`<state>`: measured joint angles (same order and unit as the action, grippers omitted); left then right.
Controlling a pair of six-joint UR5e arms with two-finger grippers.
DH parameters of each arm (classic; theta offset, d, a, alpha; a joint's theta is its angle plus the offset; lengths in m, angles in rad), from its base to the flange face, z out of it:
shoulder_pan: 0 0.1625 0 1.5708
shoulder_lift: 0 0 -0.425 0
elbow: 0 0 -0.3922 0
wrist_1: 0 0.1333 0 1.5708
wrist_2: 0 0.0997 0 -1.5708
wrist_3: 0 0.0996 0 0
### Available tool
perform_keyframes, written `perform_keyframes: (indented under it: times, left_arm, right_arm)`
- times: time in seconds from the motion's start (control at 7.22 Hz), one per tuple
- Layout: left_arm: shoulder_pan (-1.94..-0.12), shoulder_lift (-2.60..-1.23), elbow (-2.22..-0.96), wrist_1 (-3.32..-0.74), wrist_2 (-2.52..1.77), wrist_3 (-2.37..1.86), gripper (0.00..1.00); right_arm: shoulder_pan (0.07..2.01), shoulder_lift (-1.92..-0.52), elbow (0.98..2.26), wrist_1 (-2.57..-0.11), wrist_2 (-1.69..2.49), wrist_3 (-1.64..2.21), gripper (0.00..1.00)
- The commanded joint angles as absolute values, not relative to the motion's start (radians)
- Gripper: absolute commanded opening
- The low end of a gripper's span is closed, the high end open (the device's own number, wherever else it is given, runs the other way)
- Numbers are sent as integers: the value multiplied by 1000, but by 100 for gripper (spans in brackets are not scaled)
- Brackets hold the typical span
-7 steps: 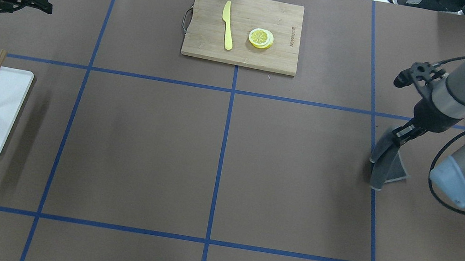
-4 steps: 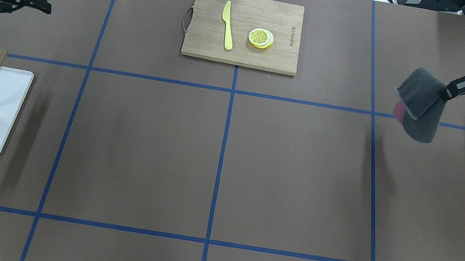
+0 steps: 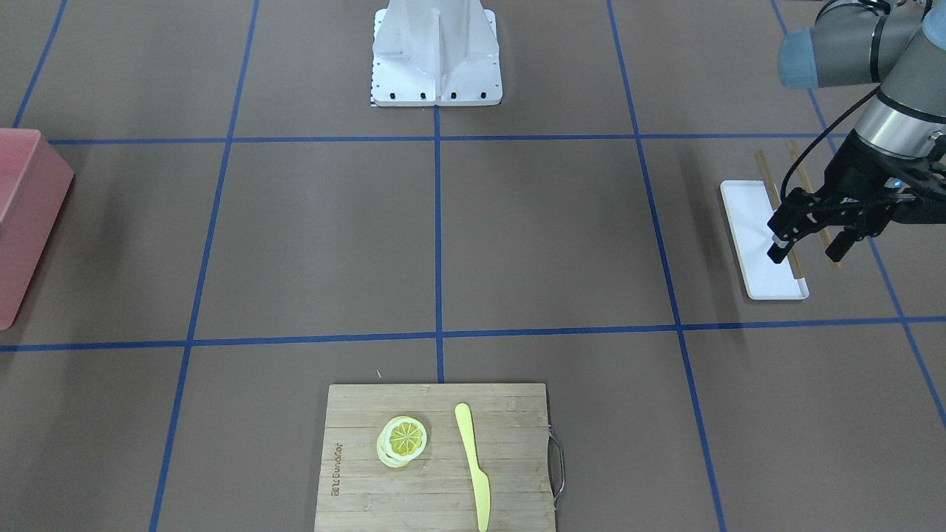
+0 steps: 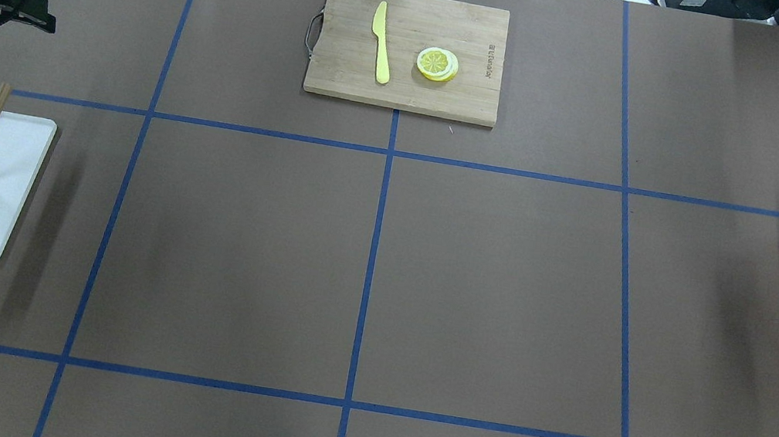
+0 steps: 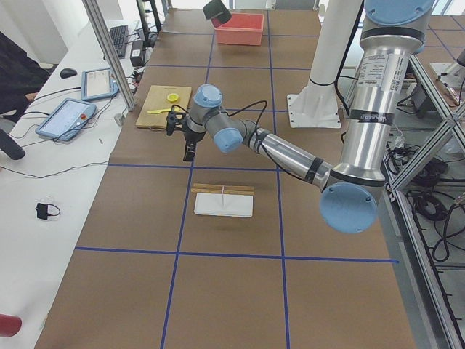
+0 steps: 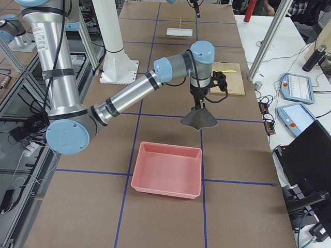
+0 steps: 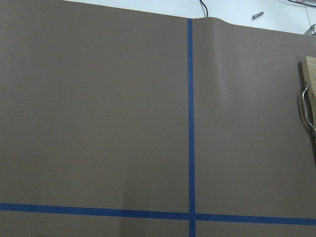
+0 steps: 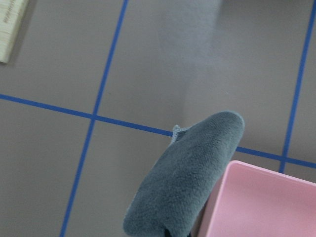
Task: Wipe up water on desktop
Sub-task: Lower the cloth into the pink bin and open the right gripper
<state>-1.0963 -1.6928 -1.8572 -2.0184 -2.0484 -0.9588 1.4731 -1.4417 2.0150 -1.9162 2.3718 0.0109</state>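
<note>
along your side runs a white bench (image 5: 43,167). on it you have two grey handheld screens (image 5: 98,82), a black keyboard (image 5: 118,36) and a mouse (image 5: 67,73), with loose black cables trailing across the top. a slanted aluminium post (image 5: 109,51) rises at the bench's inner edge. from the other end you can see a dark screen (image 6: 310,160) standing near the bench's far end. on the side away from you the floor (image 5: 439,291) is pale grey and strewn with cables, and it is fenced by aluminium framing (image 5: 429,149). the light is bright and even, and the shadows you see are soft.
</note>
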Motion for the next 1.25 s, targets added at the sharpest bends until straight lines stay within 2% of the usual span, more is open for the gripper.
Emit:
perform_keyframes:
  times: [0.0,0.42,0.69,0.83,0.97,1.11]
  left_arm:
    - [-1171,-1645,-1867,-2005,-2057,-892,98]
    - [-1418,-1514,-1868,-1938,-2292,-505,98]
    - [-1463,-1450,-1891,-1827,-2307,-347,98]
    - [-1465,-1424,-1885,-1821,-2306,-316,98]
    - [-1465,-1405,-1884,-1821,-2301,-287,98]
    - [-1466,-1384,-1881,-1821,-2299,-249,98]
  right_arm:
    - [1503,-1566,2000,-1934,2242,-203,0]
    - [1531,-1632,1936,-1928,2238,-325,0]
    - [1528,-1666,1931,-1921,2241,-314,0]
    - [1525,-1677,1928,-1919,2243,-313,18]
    - [1517,-1681,1916,-1919,2249,-313,99]
    - [1517,-1671,1867,-1896,2287,-313,100]
